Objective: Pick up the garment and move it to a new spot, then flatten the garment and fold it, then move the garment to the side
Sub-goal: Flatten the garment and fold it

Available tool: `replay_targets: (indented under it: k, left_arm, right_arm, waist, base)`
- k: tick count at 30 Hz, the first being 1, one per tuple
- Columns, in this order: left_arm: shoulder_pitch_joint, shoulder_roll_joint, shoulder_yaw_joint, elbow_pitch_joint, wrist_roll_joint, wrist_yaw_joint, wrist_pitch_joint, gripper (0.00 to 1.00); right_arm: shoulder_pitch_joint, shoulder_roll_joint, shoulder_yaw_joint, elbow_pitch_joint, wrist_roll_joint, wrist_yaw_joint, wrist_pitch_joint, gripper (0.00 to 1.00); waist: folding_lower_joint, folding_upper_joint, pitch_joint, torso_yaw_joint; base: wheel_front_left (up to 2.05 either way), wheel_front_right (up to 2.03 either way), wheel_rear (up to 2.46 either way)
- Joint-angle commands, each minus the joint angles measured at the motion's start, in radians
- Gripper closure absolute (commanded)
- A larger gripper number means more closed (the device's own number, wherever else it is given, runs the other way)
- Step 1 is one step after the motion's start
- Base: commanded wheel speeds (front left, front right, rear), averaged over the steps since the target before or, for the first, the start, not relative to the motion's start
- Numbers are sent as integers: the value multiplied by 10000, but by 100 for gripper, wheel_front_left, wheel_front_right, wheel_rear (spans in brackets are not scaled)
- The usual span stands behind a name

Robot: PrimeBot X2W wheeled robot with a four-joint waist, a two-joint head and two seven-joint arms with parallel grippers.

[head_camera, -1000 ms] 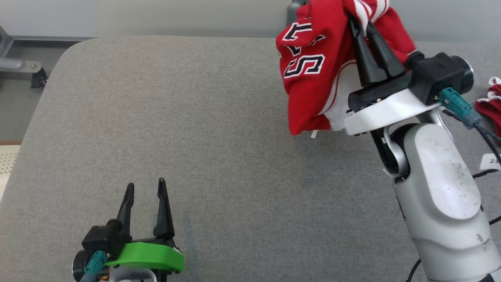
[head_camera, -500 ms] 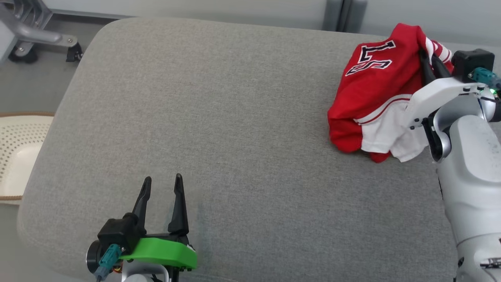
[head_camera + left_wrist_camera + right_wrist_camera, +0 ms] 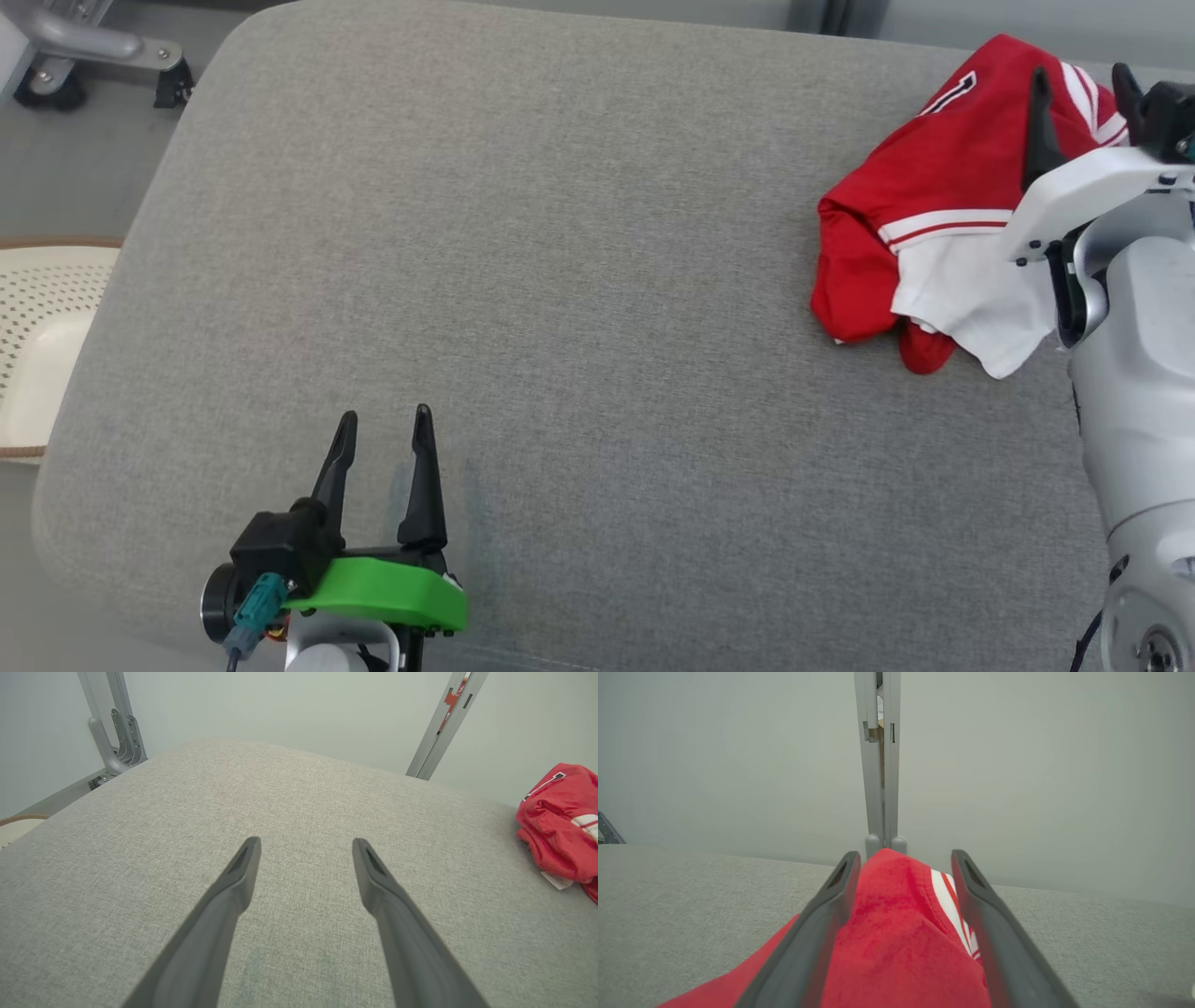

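The garment [image 3: 934,168], a red and white jersey with a black-and-white number, lies crumpled on the grey table at the far right. My right gripper [image 3: 1078,91] stands over its far part with the jaws spread wide, open. In the right wrist view a hump of the red cloth [image 3: 896,933] rises between the fingers [image 3: 817,933] of that gripper [image 3: 906,858]. My left gripper [image 3: 385,415] is open and empty near the table's front left, far from the garment. In the left wrist view its gripper [image 3: 306,842] hovers over bare fabric, with the garment [image 3: 556,812] off at the right edge.
The grey padded table [image 3: 560,233] has rounded corners and wide bare room in its middle and left. A white perforated basket [image 3: 37,336] sits on the floor beyond the left edge. A metal frame on casters [image 3: 84,47] stands at the back left. An upright post [image 3: 878,765] rises behind the table.
The right gripper has gone from shut on the garment to open. The garment came down from the air and now slumps on the table. The head camera's picture has shifted too.
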Motion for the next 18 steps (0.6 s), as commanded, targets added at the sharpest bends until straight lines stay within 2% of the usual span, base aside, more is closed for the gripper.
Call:
replay_targets:
  k: [1, 6, 9, 14, 18]
  left_arm:
    - [60, 15, 60, -24, 112, -11, -3, 0]
    - [210, 17, 150, -50, 210, -33, -3, 0]
    - [254, 20, 163, -28, 242, -50, -3, 0]
    - [149, 20, 195, 24, 342, -106, -3, 0]
    - [19, 20, 229, 72, 425, -169, -3, 0]
  right_arm:
    - [415, 129, 184, -343, 287, -16, -69, 0]
    - [1838, 506, 682, -1450, 1193, -16, -63, 0]
    - [2854, 730, 1082, -1598, 1543, -16, -64, 0]
    - [3758, 979, 1471, -1526, 2203, -16, -56, 0]
    - [3792, 1091, 1450, -1415, 2435, -16, -58, 0]
  waist:
    - [0, 0, -385, -704]
    - [0, 0, -641, -1417]
    - [0, 0, -704, -1696]
    - [0, 0, -577, -1831]
    - [0, 0, -410, -1753]
  base:
    - [0, 0, 0]
    - [0, 0, 0]
    - [0, 0, 0]
    - [0, 0, 0]
    - [0, 0, 0]
